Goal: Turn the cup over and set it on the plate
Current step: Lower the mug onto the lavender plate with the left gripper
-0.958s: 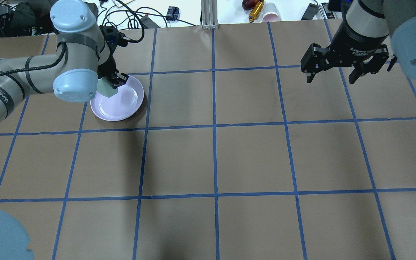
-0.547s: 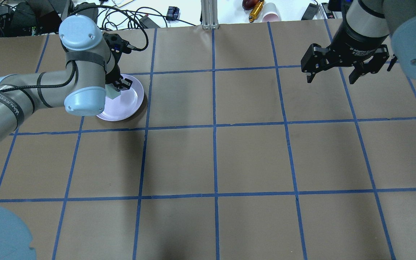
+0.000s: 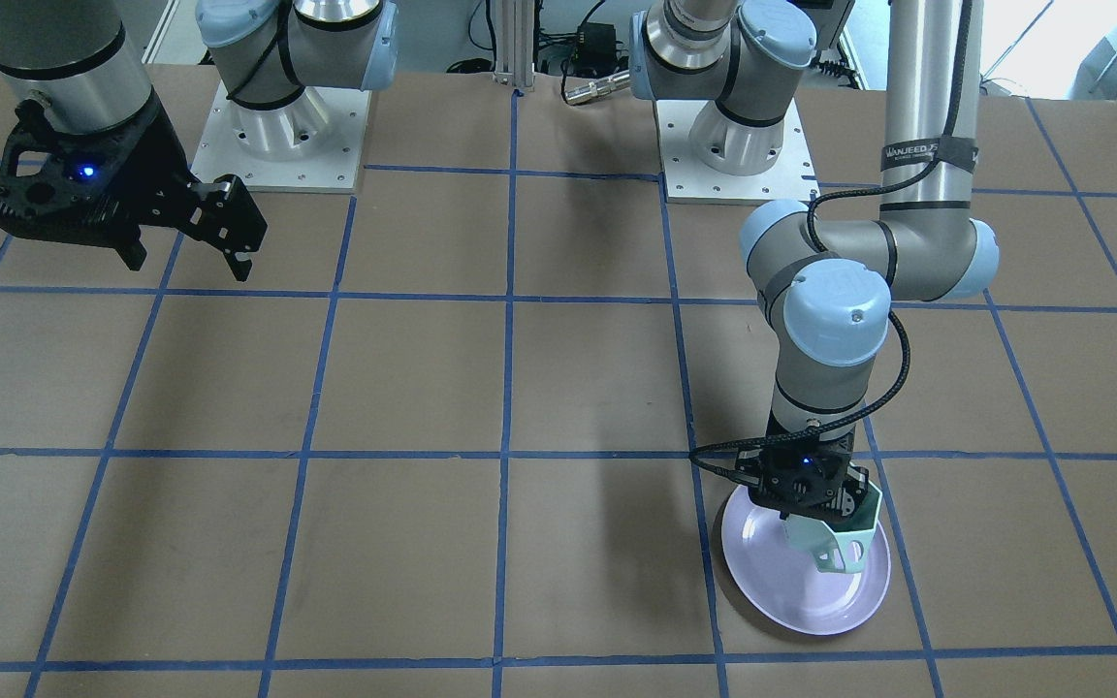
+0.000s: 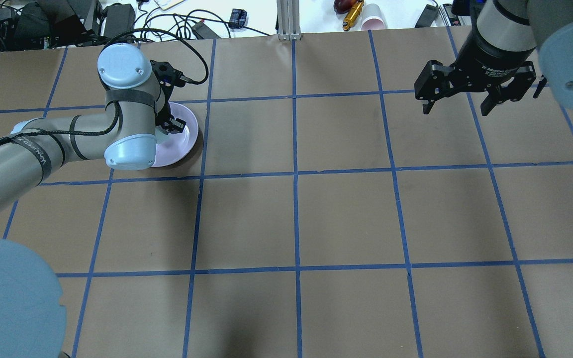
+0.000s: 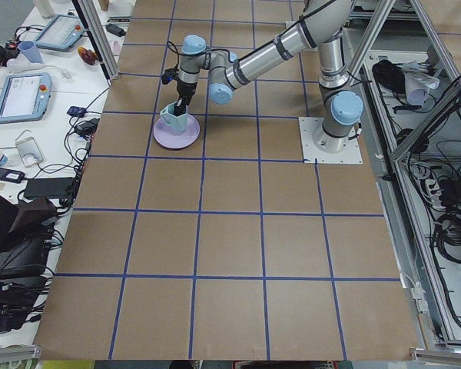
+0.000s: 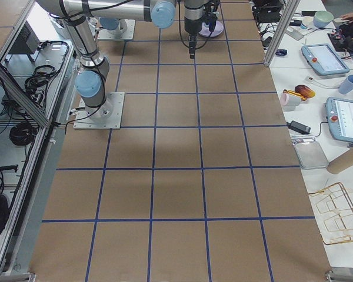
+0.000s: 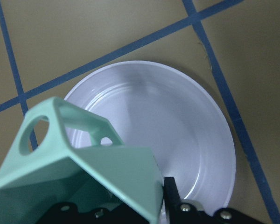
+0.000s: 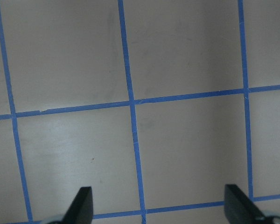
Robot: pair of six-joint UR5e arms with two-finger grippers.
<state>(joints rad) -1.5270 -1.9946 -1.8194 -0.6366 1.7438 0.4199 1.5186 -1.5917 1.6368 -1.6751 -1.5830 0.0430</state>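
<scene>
On my front-facing feed the left gripper (image 3: 813, 512) sits in the lower right of the frame, pointing down from a bent wrist, and its jaws are clamped on the cup (image 3: 845, 539). The cup hangs tilted over the plate (image 3: 783, 593), its angular handle turned toward the bottom edge of that picture and a strip of darker teal rim showing at its upper right. I cannot tell from any feed whether the cup's base touches the plate or hangs just above it.

The left wrist camera fills its lower left with the cup's (image 7: 79, 172) pale green facets and its pierced handle, and the plate (image 7: 186, 126) lies directly beneath, glossy and ringed, taking up the middle of the frame. Blue tape lines cross the brown table (image 7: 107, 28) above and to the right of it.

In the overhead view the plate (image 4: 183, 143) is in the upper left, half hidden by the left arm's wrist and gripper. From the left-end camera the cup (image 5: 173, 117) stands over the plate (image 5: 177, 138) in the upper left.

The right gripper (image 4: 455, 109) hovers in the overhead's upper right, well apart from the plate, jaws wide apart and holding nothing; its wrist camera shows both fingers (image 8: 82, 203) spread over bare taped table.
</scene>
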